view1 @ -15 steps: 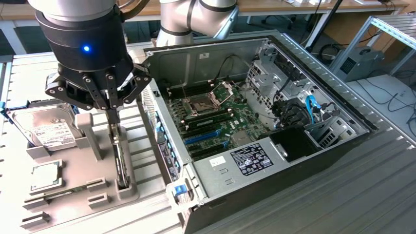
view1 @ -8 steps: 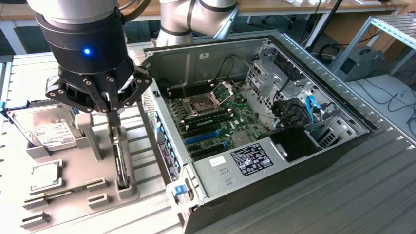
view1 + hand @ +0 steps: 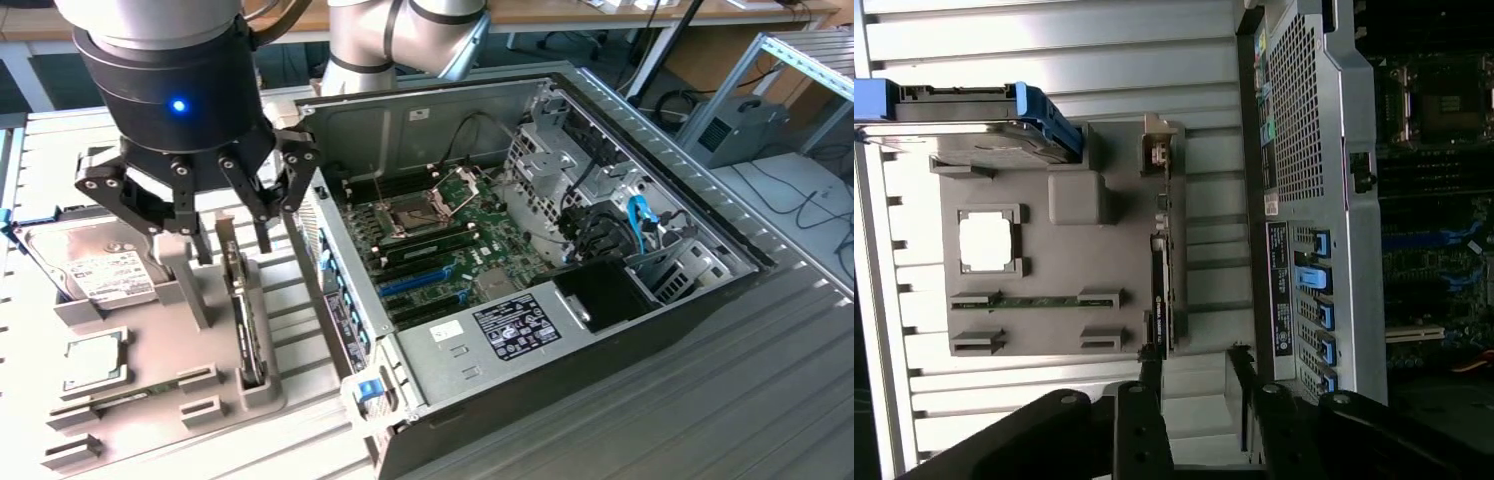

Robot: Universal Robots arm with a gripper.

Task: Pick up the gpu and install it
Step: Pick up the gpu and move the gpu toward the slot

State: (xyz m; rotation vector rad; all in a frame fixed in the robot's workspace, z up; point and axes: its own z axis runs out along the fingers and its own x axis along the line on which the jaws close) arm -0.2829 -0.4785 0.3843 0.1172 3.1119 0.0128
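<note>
The gpu is a thin dark card standing on edge in a slot of the grey holder tray, at the exterior view's left of the open computer case. The wrist view has the gpu as a narrow dark strip along the tray's edge. My gripper hangs just above the card's far end, just starting to open, its fingers slightly apart with nothing between them. They straddle the line of the card without touching it. The gripper holds nothing.
On the tray also lie a hard drive, a square CPU and a memory stick. The case lies on its side with the motherboard and blue slots exposed. Its rear panel stands close beside the tray.
</note>
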